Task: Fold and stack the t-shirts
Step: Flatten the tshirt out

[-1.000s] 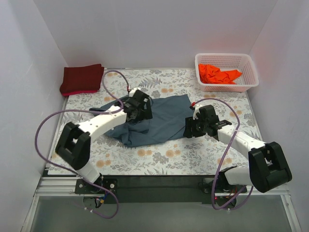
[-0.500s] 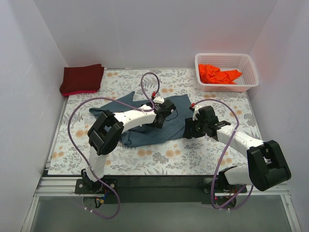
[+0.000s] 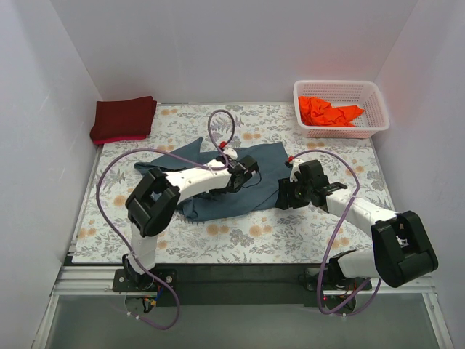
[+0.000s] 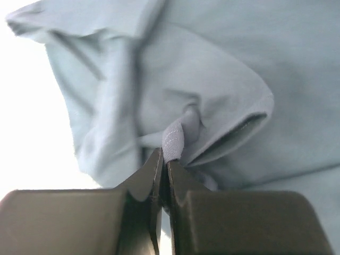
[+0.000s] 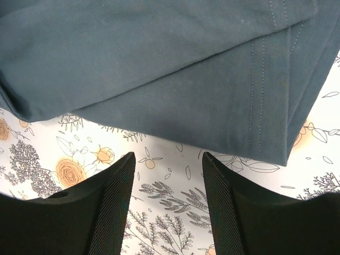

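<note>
- We see the left gripper (image 4: 163, 159) pressed together, pinching a small raised tuck of the blue-grey shirt (image 4: 223, 74) right at its tips. A second ago it was spread wide over about the same spot, so it has just clamped.
- We judge the grasp for the next fold is made. The cloth is not yet lifted or pulled.
- Just past the tips the fabric bunches. A sleeve-like opening with a hemmed edge sits beside the pinch, and loose folds run off on the other side. The cloth is matte, soft and wrinkled.
- The shirt lies crumpled, not flat, on the floral table (image 3: 254, 236), under the left gripper and reaching towards the right one.
- The right gripper (image 5: 167, 156) is spread and holds nothing. It hovers low over the table with the shirt's stitched hem just ahead of its fingers, not touching. It has not moved over the last second.
- Well away, back and left of the left gripper, the maroon shirt (image 3: 123, 118) sits folded.
- Well beyond the right gripper, the orange shirt (image 3: 327, 111) lies crumpled in the white basket (image 3: 338, 85).
- By our reckoning one shirt is folded and two are still to do.
</note>
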Controlling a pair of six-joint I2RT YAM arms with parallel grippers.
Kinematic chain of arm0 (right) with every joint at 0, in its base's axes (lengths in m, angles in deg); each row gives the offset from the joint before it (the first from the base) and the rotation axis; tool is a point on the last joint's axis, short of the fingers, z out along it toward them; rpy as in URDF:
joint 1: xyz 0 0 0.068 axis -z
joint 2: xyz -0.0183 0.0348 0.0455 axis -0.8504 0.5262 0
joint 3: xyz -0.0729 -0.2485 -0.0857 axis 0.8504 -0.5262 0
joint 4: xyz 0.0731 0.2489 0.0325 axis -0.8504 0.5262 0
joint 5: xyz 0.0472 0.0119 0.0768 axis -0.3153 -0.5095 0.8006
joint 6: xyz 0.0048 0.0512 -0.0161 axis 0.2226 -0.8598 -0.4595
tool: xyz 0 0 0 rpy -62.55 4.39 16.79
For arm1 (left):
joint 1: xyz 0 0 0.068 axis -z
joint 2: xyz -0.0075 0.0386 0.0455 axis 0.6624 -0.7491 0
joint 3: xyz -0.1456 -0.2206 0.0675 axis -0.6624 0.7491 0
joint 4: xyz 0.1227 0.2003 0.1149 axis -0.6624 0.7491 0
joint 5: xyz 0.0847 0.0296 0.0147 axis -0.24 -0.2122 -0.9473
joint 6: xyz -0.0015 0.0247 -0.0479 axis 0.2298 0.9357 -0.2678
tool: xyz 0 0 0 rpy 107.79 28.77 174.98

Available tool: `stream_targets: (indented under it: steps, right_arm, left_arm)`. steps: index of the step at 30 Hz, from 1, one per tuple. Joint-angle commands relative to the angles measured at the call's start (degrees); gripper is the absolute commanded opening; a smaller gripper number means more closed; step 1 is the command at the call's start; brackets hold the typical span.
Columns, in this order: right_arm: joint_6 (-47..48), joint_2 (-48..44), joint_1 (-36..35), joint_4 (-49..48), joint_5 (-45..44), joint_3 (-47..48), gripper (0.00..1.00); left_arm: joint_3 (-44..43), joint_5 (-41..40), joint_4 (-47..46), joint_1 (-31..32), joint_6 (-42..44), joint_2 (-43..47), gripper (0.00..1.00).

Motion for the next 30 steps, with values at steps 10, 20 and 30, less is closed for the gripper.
stream_targets:
  steps: [10,20,30]
  right_arm:
    - [-0.38,-1.68,-0.25,-1.65,0.2,2.46,0.6]
    - [-0.11,4.11,0.45,-1.65,-11.48,11.41,0.6]
    - [-3.89,15.36,3.18,-2.18,-9.99,18.8,0.59]
  left_arm:
    - [7.94,-5.26,20.88,-0.74,-26.18,33.86,0.0]
    - [16.73,0.46,21.15,-1.61,-31.81,58.57,0.0]
    - [20.25,2.92,19.83,-1.62,-32.16,63.41,0.0]
